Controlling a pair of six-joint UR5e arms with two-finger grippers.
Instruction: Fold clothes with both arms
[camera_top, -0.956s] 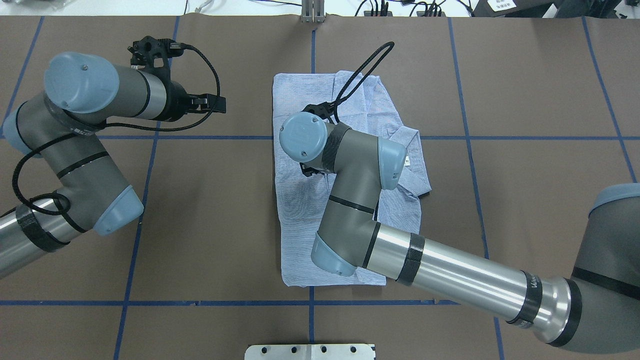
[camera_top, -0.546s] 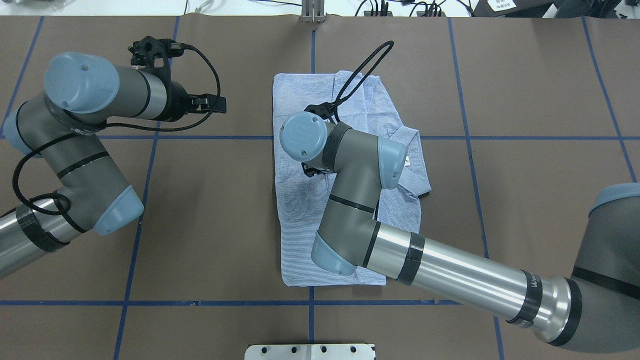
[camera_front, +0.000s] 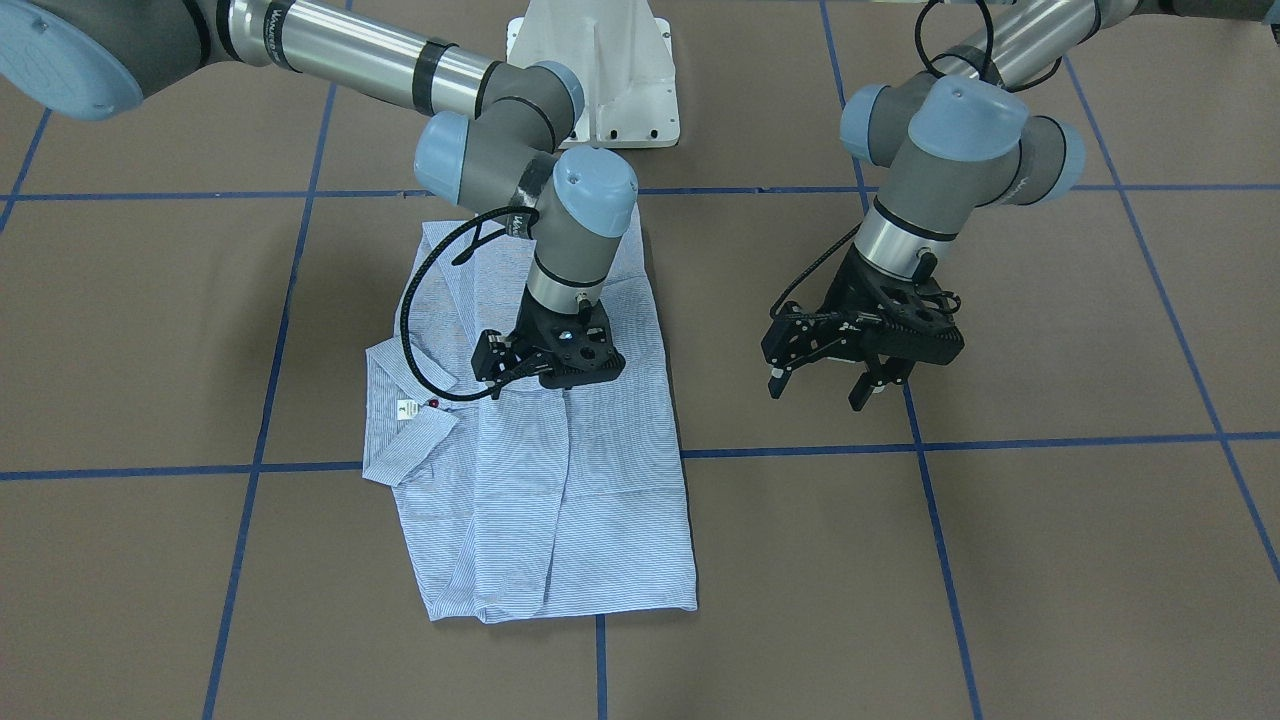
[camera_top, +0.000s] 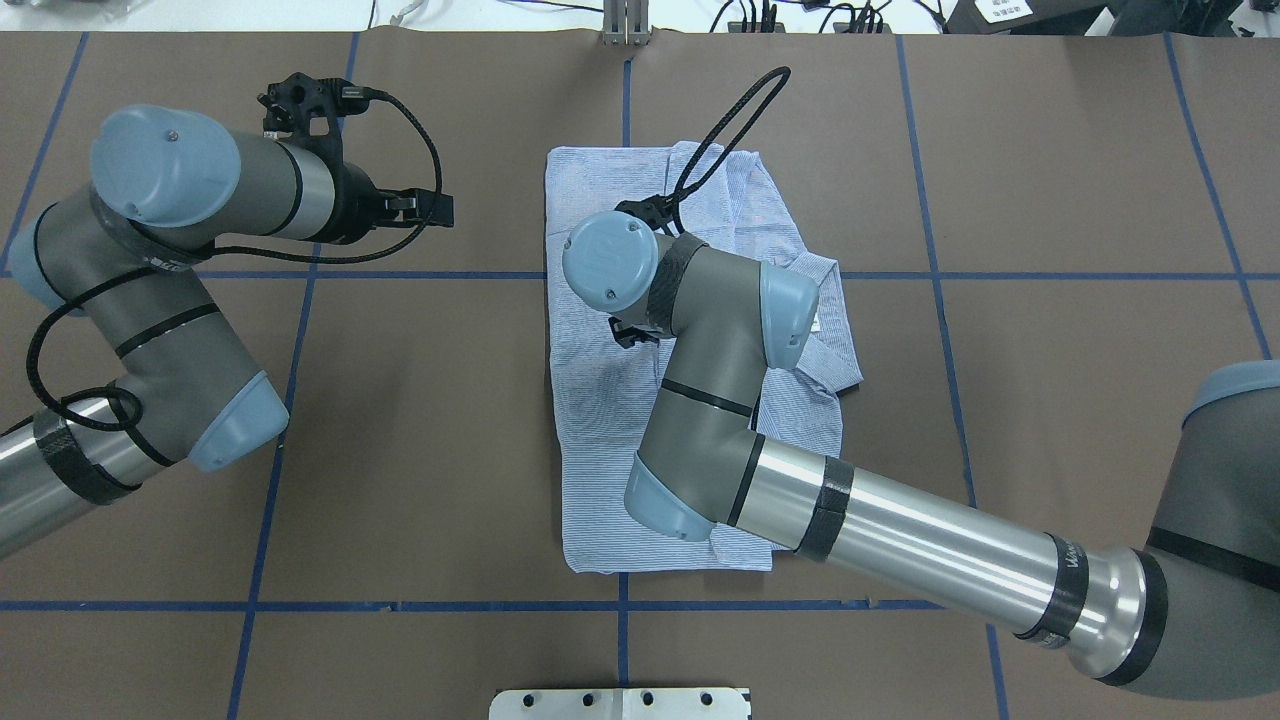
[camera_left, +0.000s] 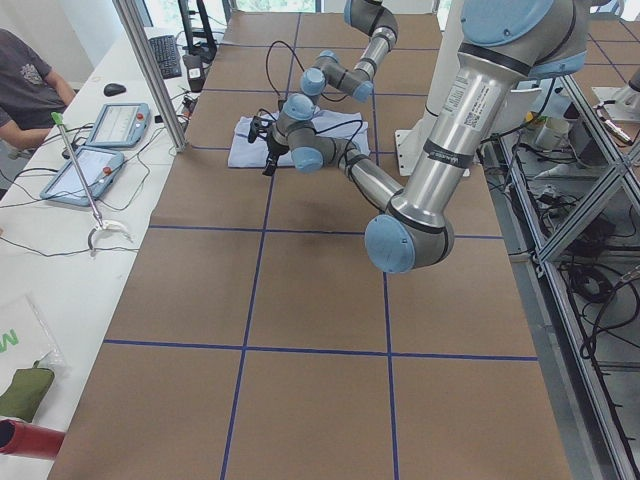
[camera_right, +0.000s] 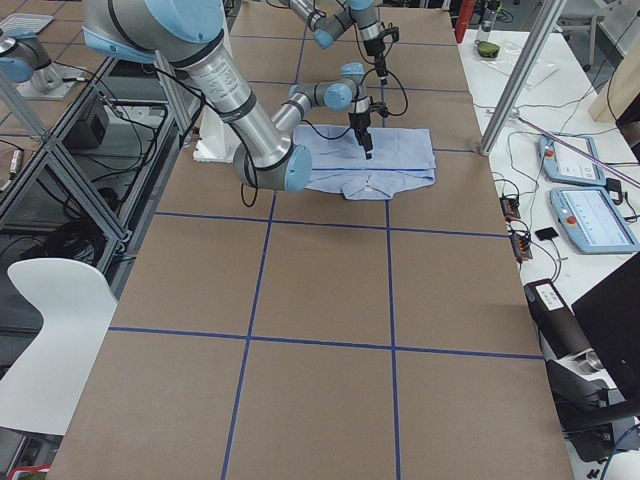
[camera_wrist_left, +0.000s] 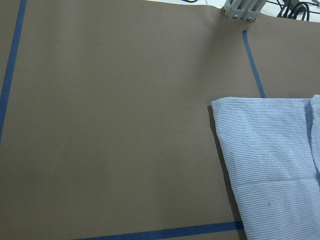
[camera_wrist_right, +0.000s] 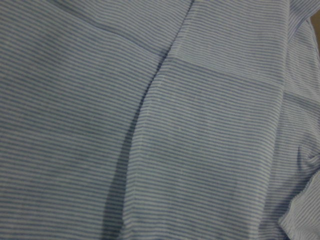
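The light blue-and-white striped shirt lies folded into a long rectangle at mid-table, its collar and white label sticking out to one side. My right gripper points down at the middle of the shirt, very close to the cloth. Its fingers are hidden under its black body, and its wrist view shows only striped fabric with a fold seam. My left gripper hangs open and empty above bare table, well clear of the shirt's edge.
The white pedestal base stands behind the shirt. Blue tape lines grid the brown table cover. A metal plate sits at the near edge. Tablets and a seated person are at a side bench.
My right wrist has shifted slightly toward the table's far side over the shirt. The left arm and the shirt have not visibly moved.
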